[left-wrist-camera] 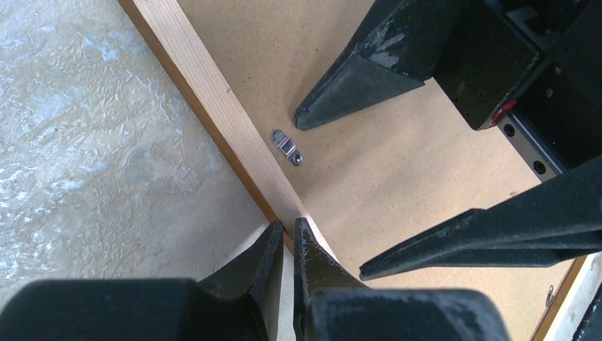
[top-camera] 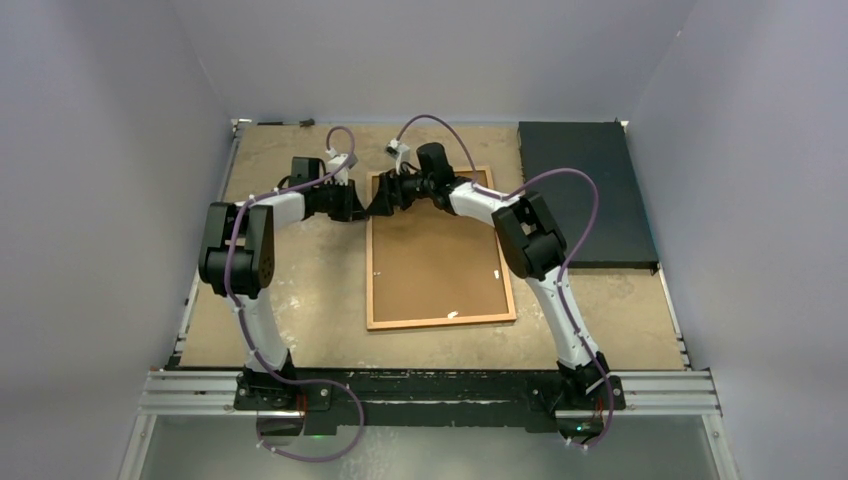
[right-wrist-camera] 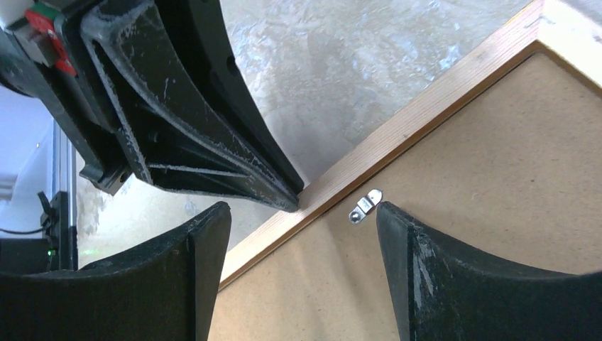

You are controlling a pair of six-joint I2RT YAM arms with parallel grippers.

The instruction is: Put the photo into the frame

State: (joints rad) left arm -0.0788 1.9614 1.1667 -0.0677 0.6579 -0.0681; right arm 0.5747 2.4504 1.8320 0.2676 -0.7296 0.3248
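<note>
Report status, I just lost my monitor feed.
Left gripper shut, tips at frame edge. Right gripper open around a clip. Frame back-up, backing in place; photo not in view.

Left arm (top-camera: 238,250): rises from its base, elbow high, forearm angled inward to the right, wrist low.
Right arm (top-camera: 528,238): mirrors it, forearm angled inward to the left, wrist low.
The two wrists converge, grippers nose to nose.
Left gripper (left-wrist-camera: 288,227): fingers drawn together, only a thin slit between the tips, pointing right and slanting down.
Right gripper (right-wrist-camera: 302,212): fingers spread wide apart.
In the right wrist view, the left gripper's tips sit just ahead of that gap; contact between the grippers cannot be told.
</note>
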